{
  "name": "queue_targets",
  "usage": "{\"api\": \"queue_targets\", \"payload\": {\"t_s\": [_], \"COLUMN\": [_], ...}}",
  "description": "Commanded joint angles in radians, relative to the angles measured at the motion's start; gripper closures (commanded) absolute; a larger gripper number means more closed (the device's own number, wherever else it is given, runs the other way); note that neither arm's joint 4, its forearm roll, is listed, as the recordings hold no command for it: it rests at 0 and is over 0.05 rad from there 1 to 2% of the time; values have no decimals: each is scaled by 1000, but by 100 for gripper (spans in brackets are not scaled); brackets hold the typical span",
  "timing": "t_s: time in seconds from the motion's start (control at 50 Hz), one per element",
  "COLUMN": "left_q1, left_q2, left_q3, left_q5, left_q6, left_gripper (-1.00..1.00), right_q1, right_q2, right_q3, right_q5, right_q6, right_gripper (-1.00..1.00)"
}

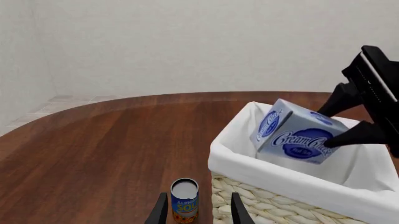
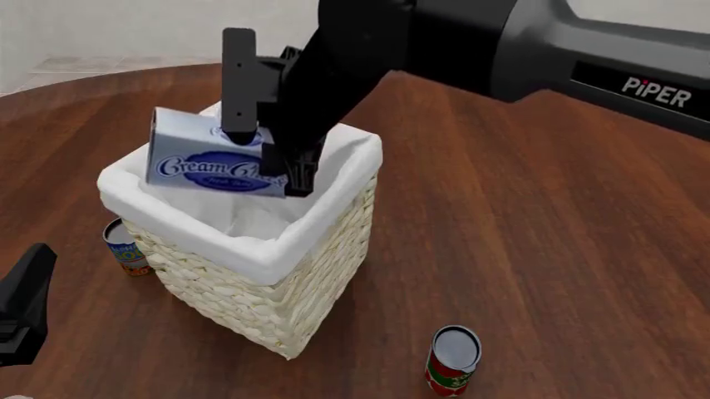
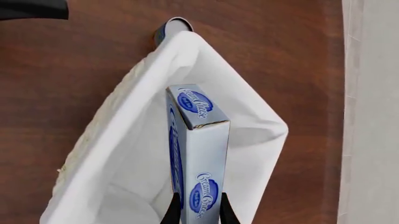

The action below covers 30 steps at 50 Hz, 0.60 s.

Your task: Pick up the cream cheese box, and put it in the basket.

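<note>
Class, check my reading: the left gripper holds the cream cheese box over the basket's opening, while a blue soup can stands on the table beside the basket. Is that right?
One detail is wrong: the front view shows the right gripper, not the left, shut on the cream cheese box, with the right arm reaching in from the right. The rest holds: the box hangs over the basket opening, and the blue soup can stands beside it.

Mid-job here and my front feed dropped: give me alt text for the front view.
The right gripper holds the cream cheese box tilted over the opening of the basket, not yet released. On the wooden table, a soup can stands by the basket's left side and a red can stands nearer the camera; the left gripper is at the lower left edge.
</note>
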Motion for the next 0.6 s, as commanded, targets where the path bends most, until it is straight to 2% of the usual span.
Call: {"api": "queue_targets", "payload": {"t_s": [0.02, 0.1, 0.12, 0.14, 0.6], "left_q1": [0, 0, 0, 0, 0], "left_q2": [0, 0, 0, 0, 0], "left_q3": [0, 0, 0, 0, 0], "left_q5": [0, 0, 0, 0, 0], "left_q6": [0, 0, 0, 0, 0], "left_gripper": [-100, -100, -100, -100, -100], "right_q1": [6, -7, -12, -11, -4], "right_q2": [-12, -8, 0, 2, -50], "right_q3": [22, 18, 4, -7, 34], "right_q5": [-19, -26, -17, -10, -41], "right_q6": [30, 31, 41, 56, 69], "right_gripper": [100, 100, -100, -100, -100]}}
